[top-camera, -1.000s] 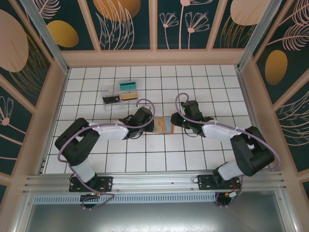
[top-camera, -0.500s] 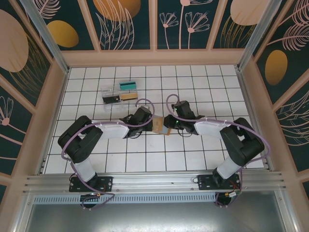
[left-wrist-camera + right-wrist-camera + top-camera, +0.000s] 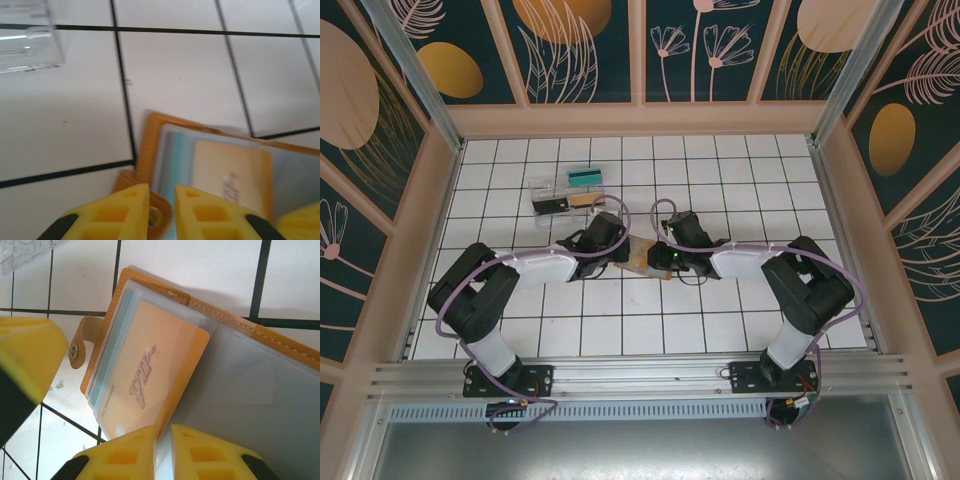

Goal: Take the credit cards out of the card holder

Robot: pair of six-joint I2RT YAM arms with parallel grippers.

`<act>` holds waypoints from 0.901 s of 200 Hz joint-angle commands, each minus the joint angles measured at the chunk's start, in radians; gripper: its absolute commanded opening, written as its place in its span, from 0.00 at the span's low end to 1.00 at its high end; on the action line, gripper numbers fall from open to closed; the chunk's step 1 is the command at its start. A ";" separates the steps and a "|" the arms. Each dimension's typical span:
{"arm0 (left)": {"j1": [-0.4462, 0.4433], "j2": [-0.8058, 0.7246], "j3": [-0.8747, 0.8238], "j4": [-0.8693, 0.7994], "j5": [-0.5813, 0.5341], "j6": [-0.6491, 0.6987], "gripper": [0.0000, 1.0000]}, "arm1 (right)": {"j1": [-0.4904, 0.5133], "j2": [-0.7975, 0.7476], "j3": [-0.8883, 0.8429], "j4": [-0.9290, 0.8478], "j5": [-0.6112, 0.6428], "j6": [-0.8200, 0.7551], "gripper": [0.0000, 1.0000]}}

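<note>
Mid-table, left gripper [image 3: 161, 192] is empty beside the open orange card holder [image 3: 150, 145] strap [image 3: 81, 342], right gripper [image 3: 162, 432] pinches its sleeved VIP card [image 3: 145, 375].

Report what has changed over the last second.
The right pincer swung left to the card holder and closed on its card-bearing leaf. The left pincer, empty near the holder's snap tab, shifted slightly left and towards the far wall, the holder with it. The clear tray stayed put.
</note>
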 commanded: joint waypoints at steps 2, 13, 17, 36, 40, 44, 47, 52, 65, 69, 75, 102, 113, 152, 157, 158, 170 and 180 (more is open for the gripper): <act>0.020 0.057 -0.007 0.024 0.043 0.029 0.20 | 0.005 0.011 0.010 0.036 -0.012 0.028 0.18; 0.020 0.059 -0.016 0.043 0.060 0.023 0.21 | 0.003 0.007 -0.003 0.056 -0.017 0.048 0.20; 0.020 0.061 -0.022 0.051 0.062 0.021 0.22 | 0.001 0.006 -0.009 0.065 -0.021 0.054 0.21; 0.020 0.065 -0.037 0.071 0.073 0.011 0.22 | -0.010 0.007 -0.033 0.117 -0.051 0.085 0.23; 0.020 0.067 -0.041 0.073 0.079 0.008 0.22 | -0.012 0.010 -0.036 0.128 -0.061 0.091 0.23; 0.020 0.070 -0.044 0.076 0.086 0.003 0.21 | -0.015 0.015 -0.036 0.133 -0.067 0.094 0.23; 0.020 0.071 -0.046 0.077 0.089 -0.003 0.21 | -0.018 0.017 -0.038 0.136 -0.072 0.097 0.23; 0.020 0.071 -0.052 0.078 0.095 -0.014 0.19 | -0.020 0.021 -0.038 0.138 -0.074 0.099 0.23; 0.020 0.065 -0.076 0.089 0.108 -0.049 0.15 | -0.024 0.026 -0.039 0.140 -0.073 0.099 0.23; 0.021 0.061 -0.084 0.093 0.111 -0.062 0.15 | -0.027 0.025 -0.041 0.140 -0.073 0.099 0.23; 0.020 0.055 -0.100 0.103 0.116 -0.082 0.14 | -0.030 0.022 -0.044 0.140 -0.075 0.098 0.23; 0.018 0.004 -0.198 0.161 0.134 -0.186 0.12 | -0.047 -0.004 -0.058 0.133 -0.070 0.089 0.23; 0.013 -0.048 -0.228 0.168 0.122 -0.213 0.11 | -0.054 -0.014 -0.063 0.127 -0.072 0.082 0.23; 0.006 -0.179 -0.237 0.091 0.068 -0.209 0.12 | -0.071 -0.045 -0.075 0.109 -0.069 0.070 0.23; 0.007 -0.193 -0.227 0.078 0.061 -0.199 0.12 | -0.073 -0.049 -0.078 0.110 -0.066 0.072 0.23; 0.007 -0.195 -0.225 0.075 0.061 -0.198 0.12 | -0.072 -0.050 -0.078 0.109 -0.066 0.072 0.22; 0.006 -0.211 -0.197 0.054 0.061 -0.172 0.14 | -0.072 -0.054 -0.081 0.112 -0.066 0.073 0.23; 0.007 -0.205 -0.169 0.047 0.083 -0.147 0.16 | -0.075 -0.048 -0.079 0.116 -0.072 0.075 0.23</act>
